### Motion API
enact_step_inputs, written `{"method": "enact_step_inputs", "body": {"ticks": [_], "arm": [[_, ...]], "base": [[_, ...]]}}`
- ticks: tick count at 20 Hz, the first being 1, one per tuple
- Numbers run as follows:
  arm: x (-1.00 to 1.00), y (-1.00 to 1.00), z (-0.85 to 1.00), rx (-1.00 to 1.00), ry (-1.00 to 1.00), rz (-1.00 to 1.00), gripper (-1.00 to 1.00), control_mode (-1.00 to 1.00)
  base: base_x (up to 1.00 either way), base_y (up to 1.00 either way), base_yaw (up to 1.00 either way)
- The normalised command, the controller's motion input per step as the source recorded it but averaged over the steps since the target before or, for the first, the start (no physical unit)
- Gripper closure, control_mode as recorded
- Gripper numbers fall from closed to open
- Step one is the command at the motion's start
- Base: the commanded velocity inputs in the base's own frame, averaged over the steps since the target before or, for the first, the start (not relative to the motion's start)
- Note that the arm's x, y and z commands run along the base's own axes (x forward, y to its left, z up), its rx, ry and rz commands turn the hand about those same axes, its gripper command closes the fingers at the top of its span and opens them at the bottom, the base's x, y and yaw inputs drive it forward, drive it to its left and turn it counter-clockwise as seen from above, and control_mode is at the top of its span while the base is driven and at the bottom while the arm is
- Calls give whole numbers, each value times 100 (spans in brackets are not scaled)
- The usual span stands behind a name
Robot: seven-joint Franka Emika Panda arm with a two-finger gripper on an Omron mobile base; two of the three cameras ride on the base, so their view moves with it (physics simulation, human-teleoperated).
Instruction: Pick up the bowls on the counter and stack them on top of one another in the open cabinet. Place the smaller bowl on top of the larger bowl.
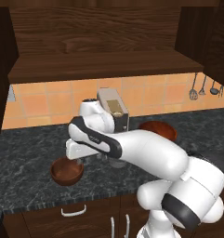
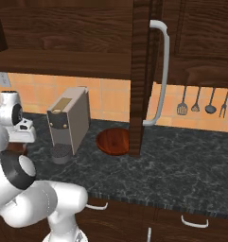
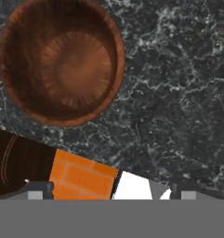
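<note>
On the counter (image 1: 29, 153), the small bowl (image 3: 61, 61) sits below your gripper (image 1: 76, 151), offset toward the hand view's top-left. Can't tell jaw opening; nothing held.

Two wooden bowls sit on the worktop (image 1: 29, 153): one small deep bowl (image 1: 66, 171) and one wide shallow bowl (image 1: 158, 130). One coffee machine (image 2: 68, 124) stands there, and four utensils (image 2: 203, 101) hang on the wall.
</note>
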Motion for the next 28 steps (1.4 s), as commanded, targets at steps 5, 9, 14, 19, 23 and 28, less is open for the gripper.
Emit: {"method": "enact_step_inputs", "body": {"ticks": [5, 9, 14, 19, 23, 28], "arm": [[34, 39, -71, 0, 0, -6, -100, -100], [30, 9, -38, 0, 2, -12, -100, -100], [23, -2, -21, 0, 4, -24, -100, -100], [5, 0, -23, 0, 1, -15, -100, -100], [0, 0, -36, 0, 0, -6, -100, -100], [0, 0, -20, 0, 0, -2, -100, -100]], "base": [[0, 0, 0], [0, 0, 0], [0, 0, 0], [0, 0, 0], [0, 0, 0], [0, 0, 0]]}}
